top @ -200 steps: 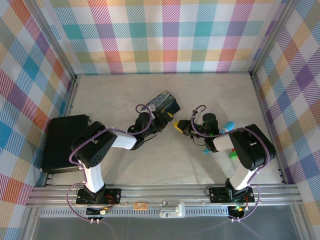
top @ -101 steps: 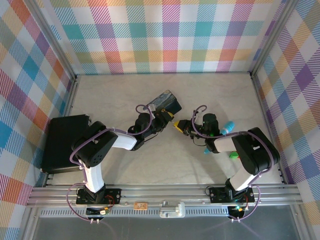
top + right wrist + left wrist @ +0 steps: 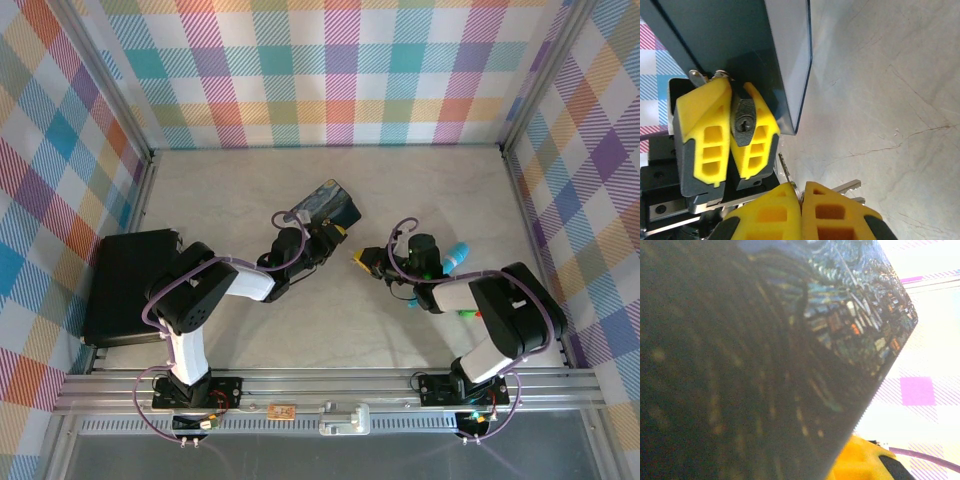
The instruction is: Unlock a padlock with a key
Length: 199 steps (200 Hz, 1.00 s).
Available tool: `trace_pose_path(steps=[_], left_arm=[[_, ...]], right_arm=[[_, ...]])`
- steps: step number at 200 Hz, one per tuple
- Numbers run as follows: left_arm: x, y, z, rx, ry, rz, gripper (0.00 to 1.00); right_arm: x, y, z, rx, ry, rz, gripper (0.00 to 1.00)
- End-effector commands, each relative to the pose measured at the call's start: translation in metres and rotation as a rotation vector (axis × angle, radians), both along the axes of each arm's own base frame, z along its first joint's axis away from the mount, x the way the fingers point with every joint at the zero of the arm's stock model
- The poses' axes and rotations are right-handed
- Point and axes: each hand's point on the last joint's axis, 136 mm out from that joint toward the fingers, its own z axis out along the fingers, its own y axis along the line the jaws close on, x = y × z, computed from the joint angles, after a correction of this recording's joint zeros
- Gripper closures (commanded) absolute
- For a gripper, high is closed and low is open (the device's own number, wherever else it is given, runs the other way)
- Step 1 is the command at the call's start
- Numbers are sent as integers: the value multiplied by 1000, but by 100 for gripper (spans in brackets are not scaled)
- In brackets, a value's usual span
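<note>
Left tool (image 3: 733, 95) grips the padlock (image 3: 743, 122); right tool (image 3: 801, 196) pinches the key (image 3: 849, 186).

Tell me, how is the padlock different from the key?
The padlock is dark and chunky, with a keyhole in its face; the key is thin, flat and silvery. The padlock is squeezed in the left gripper, while the key sticks out sideways from the shut right gripper. Both are tiny and both are held by yellow grippers. They are apart, not touching.
</note>
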Motion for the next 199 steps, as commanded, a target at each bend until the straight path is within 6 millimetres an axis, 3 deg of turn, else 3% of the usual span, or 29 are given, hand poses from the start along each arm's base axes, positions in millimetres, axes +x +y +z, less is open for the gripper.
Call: trace_pose_path(steps=[1,83,160,199], left_arm=[[-1,-3,-1,0,-12,5,100],[-3,-8,1,-7,-8,-4,100],[-2,-8,5,-15,-17,1,100],[-2,-9,8,-25,-24,-1,100]], right_arm=[[3,2,23,12,-106,10,100],[10,11,33,45,-137,39,100],[7,5,16,2,-89,14,100],[7,5,17,-1,-90,12,100]])
